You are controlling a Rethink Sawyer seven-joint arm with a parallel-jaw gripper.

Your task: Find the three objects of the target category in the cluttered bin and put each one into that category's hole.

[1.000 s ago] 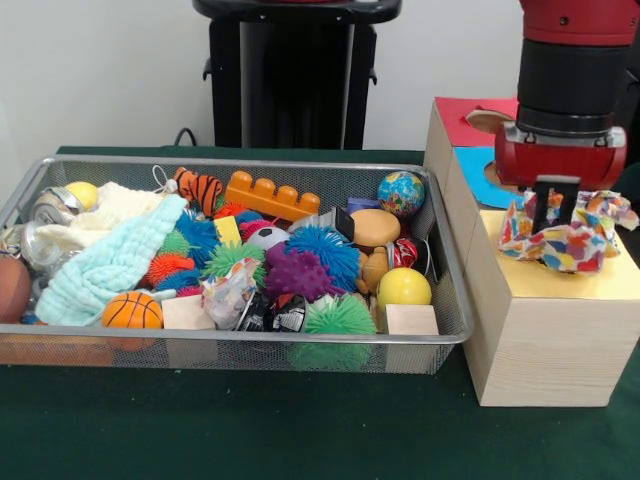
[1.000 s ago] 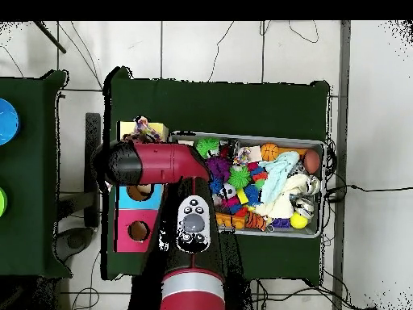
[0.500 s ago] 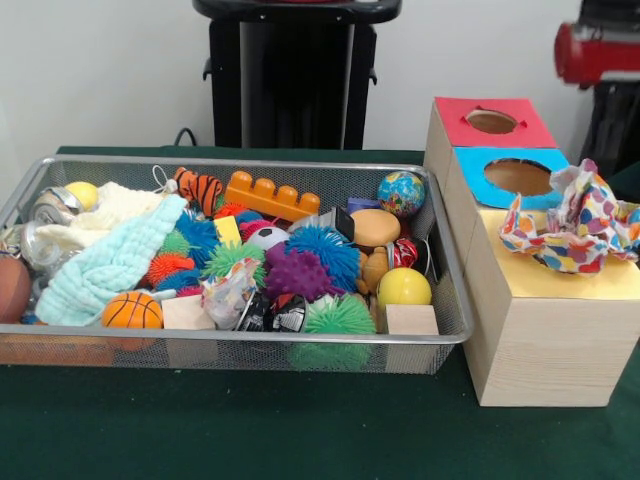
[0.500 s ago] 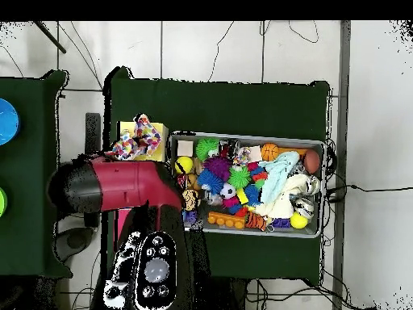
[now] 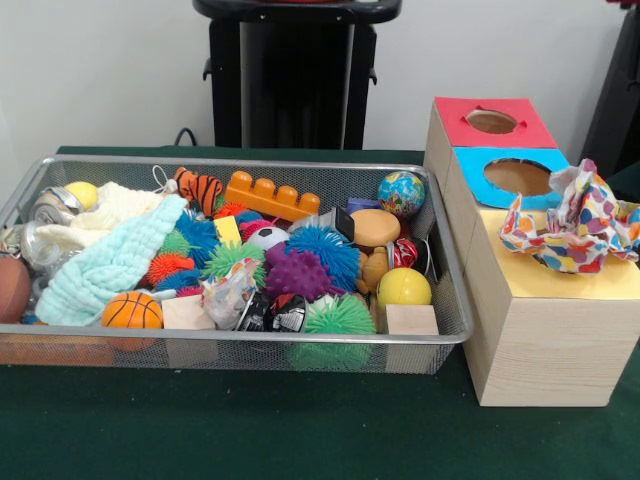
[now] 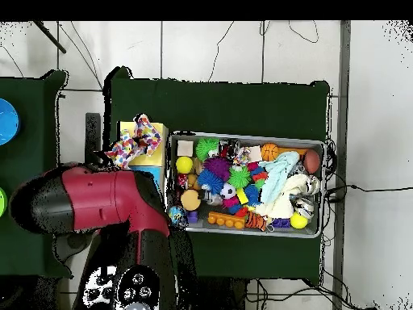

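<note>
My arm (image 6: 97, 202) sits swung aside of the bin (image 5: 240, 340), its gripper out of sight, so I cannot tell its opening. A dotted cloth (image 5: 570, 225) lies bunched over the yellow-topped box (image 5: 550, 330), covering the hole. I judge the next move to be pushing it through, then searching the bin, where another dotted cloth (image 5: 228, 292) seems to show.

Lower left of my front view: a mint-green towel (image 5: 110, 262) lies tilted beside a small basketball (image 5: 132, 310). Centre: an orange toy brick (image 5: 272, 196), a purple spiky ball (image 5: 298, 274), a yellow ball (image 5: 403, 288). Upper right: a globe ball (image 5: 401, 192), red-topped box (image 5: 455, 118), blue-topped box (image 5: 475, 185).
</note>
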